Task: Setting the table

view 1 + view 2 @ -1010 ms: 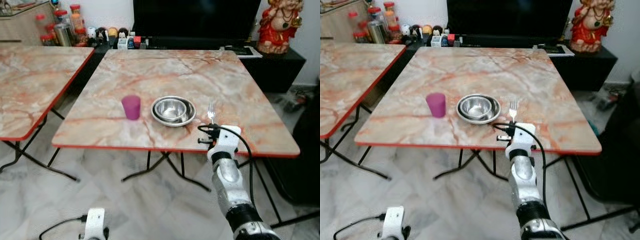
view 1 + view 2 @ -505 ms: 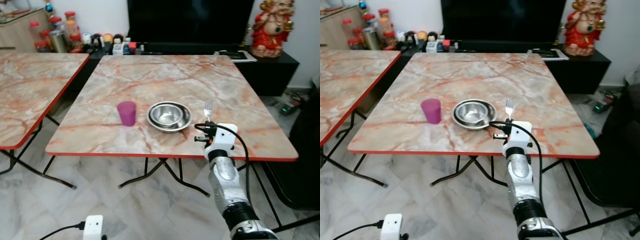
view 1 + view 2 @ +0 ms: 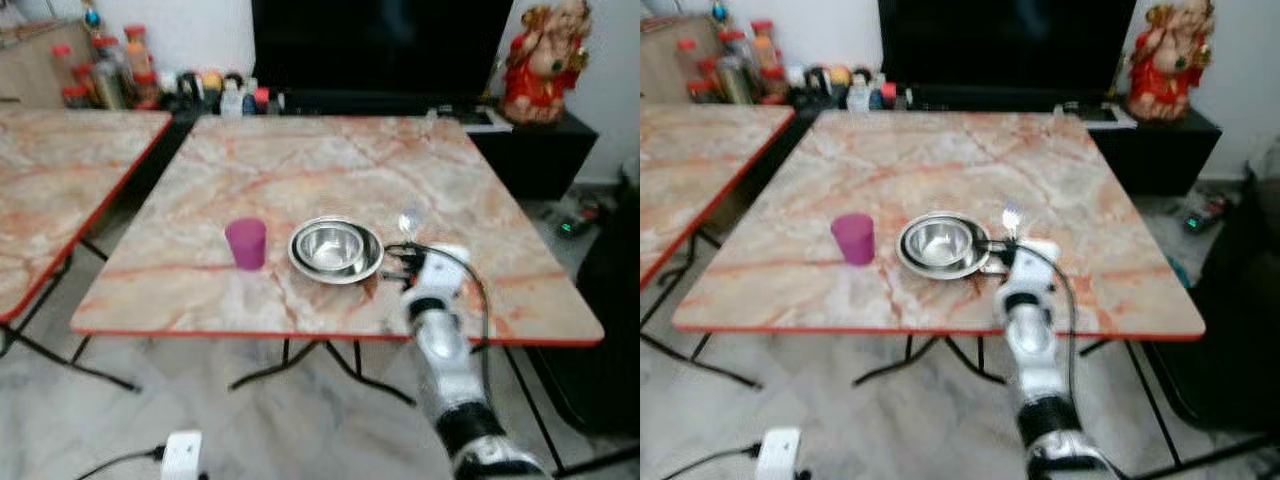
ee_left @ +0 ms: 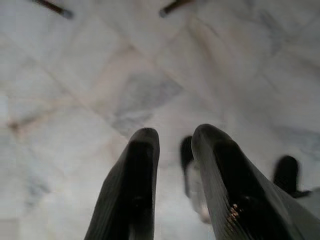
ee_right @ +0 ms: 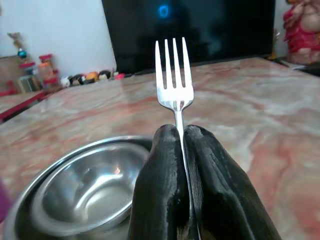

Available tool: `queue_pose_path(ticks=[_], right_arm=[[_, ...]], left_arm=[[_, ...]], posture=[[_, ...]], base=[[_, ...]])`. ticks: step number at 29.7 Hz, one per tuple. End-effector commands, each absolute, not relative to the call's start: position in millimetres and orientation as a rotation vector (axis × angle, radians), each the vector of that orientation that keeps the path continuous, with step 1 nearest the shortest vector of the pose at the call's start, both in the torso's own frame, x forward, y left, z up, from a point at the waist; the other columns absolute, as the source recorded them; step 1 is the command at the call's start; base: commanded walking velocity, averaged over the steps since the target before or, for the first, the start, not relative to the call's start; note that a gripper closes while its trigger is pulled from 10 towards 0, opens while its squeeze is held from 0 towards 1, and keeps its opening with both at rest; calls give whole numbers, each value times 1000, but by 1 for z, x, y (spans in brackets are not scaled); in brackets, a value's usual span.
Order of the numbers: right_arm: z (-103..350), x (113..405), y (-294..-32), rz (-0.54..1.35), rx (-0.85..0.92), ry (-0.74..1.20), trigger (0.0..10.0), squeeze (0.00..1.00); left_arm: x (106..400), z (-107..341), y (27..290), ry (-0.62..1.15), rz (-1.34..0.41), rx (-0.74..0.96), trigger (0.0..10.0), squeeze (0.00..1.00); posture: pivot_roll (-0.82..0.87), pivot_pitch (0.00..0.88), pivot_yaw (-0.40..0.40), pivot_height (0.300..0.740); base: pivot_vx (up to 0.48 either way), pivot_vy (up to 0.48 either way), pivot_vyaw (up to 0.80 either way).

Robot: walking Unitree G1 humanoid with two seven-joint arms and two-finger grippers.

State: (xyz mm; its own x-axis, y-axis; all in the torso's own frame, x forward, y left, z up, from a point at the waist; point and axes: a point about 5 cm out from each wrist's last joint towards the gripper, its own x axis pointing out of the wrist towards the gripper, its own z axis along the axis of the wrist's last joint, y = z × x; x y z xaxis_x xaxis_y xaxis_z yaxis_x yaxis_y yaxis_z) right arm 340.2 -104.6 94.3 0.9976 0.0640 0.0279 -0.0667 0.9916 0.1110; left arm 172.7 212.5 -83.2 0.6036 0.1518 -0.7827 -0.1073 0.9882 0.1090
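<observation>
Steel tines up, the fork (image 5: 174,75) is pinched between the fingers of the right gripper (image 3: 408,262), which has closed in from the table's (image 3: 330,150) near edge to just beside the nested bowls (image 3: 336,250) at their 3 o'clock, so laying it down looks close. The right wrist view shows that firm clamp on the handle, blurred in the head views; the left gripper (image 4: 175,175) hangs narrowly parted over the floor, and the pink cup (image 3: 246,243) sits at the bowls' 9 o'clock.

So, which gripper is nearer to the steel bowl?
The right gripper: it holds the fork just beside the steel bowl. The left gripper hangs low over the floor.
</observation>
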Motion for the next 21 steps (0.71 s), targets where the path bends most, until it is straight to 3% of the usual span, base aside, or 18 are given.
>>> queue_pose_path(ticks=[1, 18, 21], right_arm=[[97, 343, -120, 25, 92, -40, 10000, 0], [97, 343, -124, 13, 84, -41, 10000, 0], [99, 344, -125, 8, 83, -45, 10000, 0]], left_arm=[[175, -84, 205, 912, 142, 28, 10000, 0], [173, -85, 206, 920, 140, 28, 10000, 0], [174, -84, 205, 914, 133, 19, 10000, 0]], posture=[[-35, 0, -19, 740], [-32, 0, -16, 740], [-32, 0, -15, 740]], base=[[330, 0, 0], [330, 0, 0], [0, 0, 0]])
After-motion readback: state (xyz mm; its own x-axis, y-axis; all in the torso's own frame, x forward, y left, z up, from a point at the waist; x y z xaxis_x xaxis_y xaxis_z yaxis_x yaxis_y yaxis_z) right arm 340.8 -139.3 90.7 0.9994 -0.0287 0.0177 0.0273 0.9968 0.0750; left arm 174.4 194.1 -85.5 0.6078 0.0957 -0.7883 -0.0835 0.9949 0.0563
